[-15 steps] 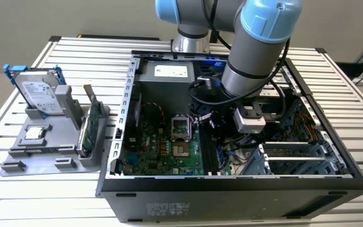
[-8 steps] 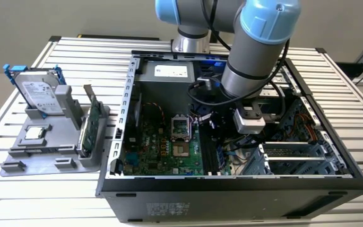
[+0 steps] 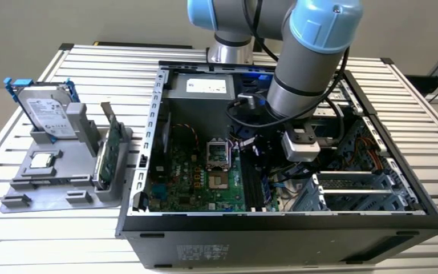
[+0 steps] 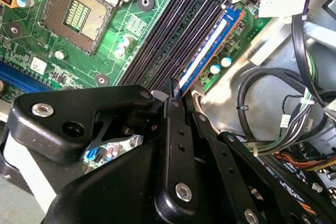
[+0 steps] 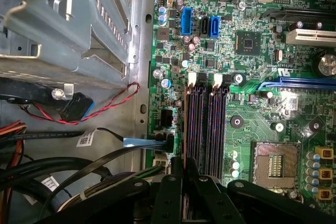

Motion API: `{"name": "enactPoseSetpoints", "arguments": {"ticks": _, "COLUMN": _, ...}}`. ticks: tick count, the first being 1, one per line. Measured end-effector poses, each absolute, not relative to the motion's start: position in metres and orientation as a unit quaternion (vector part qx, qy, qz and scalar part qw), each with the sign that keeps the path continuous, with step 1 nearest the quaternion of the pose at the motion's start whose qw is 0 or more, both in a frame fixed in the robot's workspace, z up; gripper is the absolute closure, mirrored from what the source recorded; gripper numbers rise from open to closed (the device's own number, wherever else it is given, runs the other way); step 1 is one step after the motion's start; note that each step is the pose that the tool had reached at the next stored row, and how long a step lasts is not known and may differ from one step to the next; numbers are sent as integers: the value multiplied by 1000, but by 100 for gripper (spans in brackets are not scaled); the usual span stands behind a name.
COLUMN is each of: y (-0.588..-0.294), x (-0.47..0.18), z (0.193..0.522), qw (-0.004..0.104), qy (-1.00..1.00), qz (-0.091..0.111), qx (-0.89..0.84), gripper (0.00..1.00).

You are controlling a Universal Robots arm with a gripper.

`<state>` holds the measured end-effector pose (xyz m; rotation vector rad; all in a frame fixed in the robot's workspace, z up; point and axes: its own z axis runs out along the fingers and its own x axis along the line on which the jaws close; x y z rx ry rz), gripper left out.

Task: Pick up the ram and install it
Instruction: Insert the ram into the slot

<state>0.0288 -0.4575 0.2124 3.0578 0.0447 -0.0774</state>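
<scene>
In the second wrist view the ram (image 4: 210,45), a blue stick, is held on edge just above the outermost of the motherboard's (image 4: 79,40) dark memory slots (image 4: 168,40), its near end pinched between my closed claw (image 4: 173,95), inside the open computer case (image 3: 150,114) on the slatted table (image 3: 52,240).

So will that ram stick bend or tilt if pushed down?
Probably stiff: the ram is a thin board standing on edge along the memory slots. Pinched by the gripper near one end, it may tilt. Likely light, but fragile.
</scene>
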Motion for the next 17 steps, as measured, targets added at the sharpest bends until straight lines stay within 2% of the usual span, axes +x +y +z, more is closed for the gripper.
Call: {"name": "enactPoseSetpoints", "arguments": {"ticks": 17, "y": -457, "x": 29, "z": 209, "qw": 43, "qy": 15, "qz": -26, "qx": 999, "gripper": 100}}
